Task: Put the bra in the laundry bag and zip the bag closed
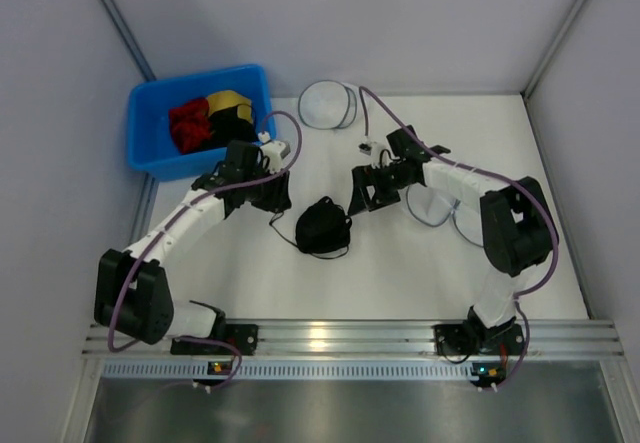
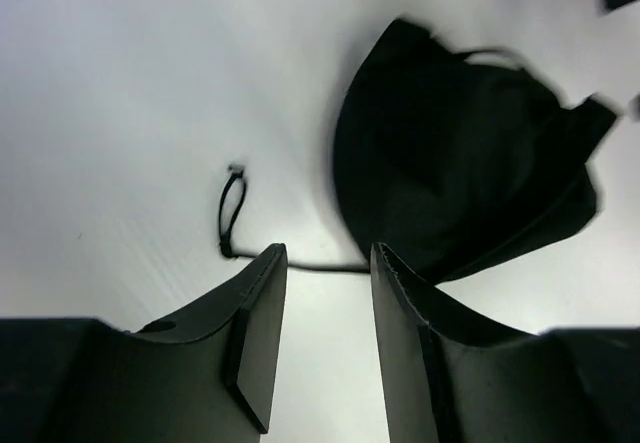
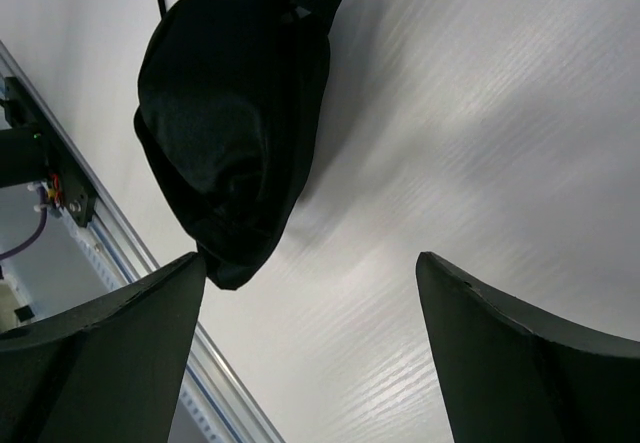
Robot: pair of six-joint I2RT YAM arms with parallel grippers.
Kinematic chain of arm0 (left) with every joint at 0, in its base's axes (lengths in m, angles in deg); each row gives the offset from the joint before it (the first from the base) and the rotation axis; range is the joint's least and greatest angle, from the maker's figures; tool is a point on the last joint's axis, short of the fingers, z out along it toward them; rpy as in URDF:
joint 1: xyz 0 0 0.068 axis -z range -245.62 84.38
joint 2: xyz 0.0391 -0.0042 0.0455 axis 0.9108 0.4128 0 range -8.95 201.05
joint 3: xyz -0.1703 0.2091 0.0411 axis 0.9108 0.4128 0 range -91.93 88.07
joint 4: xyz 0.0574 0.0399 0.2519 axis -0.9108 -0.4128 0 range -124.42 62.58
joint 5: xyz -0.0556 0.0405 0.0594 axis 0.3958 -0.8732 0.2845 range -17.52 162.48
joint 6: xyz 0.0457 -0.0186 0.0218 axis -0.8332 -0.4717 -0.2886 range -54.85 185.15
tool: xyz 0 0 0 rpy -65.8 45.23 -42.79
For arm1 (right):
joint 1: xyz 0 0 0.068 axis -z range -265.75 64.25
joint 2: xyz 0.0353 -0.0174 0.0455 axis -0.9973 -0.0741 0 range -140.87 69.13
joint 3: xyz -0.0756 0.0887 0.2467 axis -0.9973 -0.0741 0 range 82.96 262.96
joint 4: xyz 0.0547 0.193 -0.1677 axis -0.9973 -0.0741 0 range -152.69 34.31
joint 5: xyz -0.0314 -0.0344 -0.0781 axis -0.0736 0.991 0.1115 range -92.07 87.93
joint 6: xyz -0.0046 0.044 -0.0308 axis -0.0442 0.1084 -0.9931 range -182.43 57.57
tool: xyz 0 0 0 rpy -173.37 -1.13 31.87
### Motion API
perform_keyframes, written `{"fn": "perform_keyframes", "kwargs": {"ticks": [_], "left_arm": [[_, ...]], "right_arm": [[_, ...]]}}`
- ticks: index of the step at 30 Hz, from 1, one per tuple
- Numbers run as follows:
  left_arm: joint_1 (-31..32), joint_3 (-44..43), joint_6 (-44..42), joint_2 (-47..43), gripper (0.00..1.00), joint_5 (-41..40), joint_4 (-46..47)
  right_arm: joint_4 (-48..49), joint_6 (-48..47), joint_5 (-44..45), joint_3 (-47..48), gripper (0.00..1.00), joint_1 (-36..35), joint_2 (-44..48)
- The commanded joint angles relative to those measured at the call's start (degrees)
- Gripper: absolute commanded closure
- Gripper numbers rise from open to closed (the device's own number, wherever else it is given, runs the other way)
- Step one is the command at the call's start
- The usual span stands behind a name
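The black bra point(image 1: 322, 227) lies bunched on the white table between my two grippers. In the left wrist view the bra point(image 2: 460, 163) sits just ahead and right of my left gripper point(image 2: 328, 263), with a thin strap loop point(image 2: 232, 213) trailing left. My left gripper point(image 1: 275, 199) is open and empty. My right gripper point(image 1: 362, 195) is open wide and empty, above the table just right of the bra point(image 3: 235, 113). The see-through laundry bag point(image 1: 440, 211) lies flat at the right, partly under my right arm.
A blue bin point(image 1: 150, 153) at the back left holds a red garment point(image 1: 188, 125) and a yellow-and-black one point(image 1: 230, 104). A whiter round mesh case point(image 1: 327, 104) lies at the back centre. Grey walls close in both sides. A metal rail point(image 1: 330, 338) runs along the near edge.
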Motion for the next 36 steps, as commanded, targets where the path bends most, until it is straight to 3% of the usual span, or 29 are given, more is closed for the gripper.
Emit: {"fn": "perform_keyframes", "kwargs": {"ticks": [1, 7, 13, 18, 21, 24, 26, 30, 36], "left_arm": [[-1.60, 3.18, -12.76, 2.73, 0.55, -7.07, -5.48], [-2.48, 0.99, -15.85, 13.19, 0.56, -11.20, -3.64], [-2.74, 1.42, -19.18, 17.86, 0.56, -11.74, 0.75], [-2.74, 1.60, -21.83, 19.54, 0.69, -8.23, 0.67], [-2.65, 3.88, -22.97, 16.82, 0.83, -4.98, -0.12], [-2.65, 5.64, -22.80, 13.48, 0.87, -2.61, -1.70], [-2.65, 6.34, -21.75, 11.81, 0.85, -1.63, -2.67], [-2.65, 5.47, -18.94, 10.13, 0.61, -1.89, -2.76], [-2.65, -0.06, -18.93, 14.34, 0.56, -3.38, -2.67]], "right_arm": [[2.55, 0.97, 0.23, 3.26, 0.13, -0.57, -0.73], [1.15, -0.52, 1.81, 4.93, 0.13, -0.48, -0.21], [0.36, -2.37, 2.95, 3.80, 0.13, -0.48, 1.73], [-0.34, -3.25, 3.83, 3.35, 0.13, -0.30, 2.34], [-0.43, -3.34, 3.66, 3.53, 0.12, 0.05, 2.08], [-0.44, -3.07, 3.22, 3.88, 0.13, 0.23, 1.21], [-0.52, -2.98, 3.13, 4.14, 0.13, 0.31, 0.50], [-0.61, -3.07, 3.04, 4.14, 0.12, 0.31, 0.41], [-0.87, -3.42, 3.39, 3.97, 0.12, 0.23, 0.76]]}}
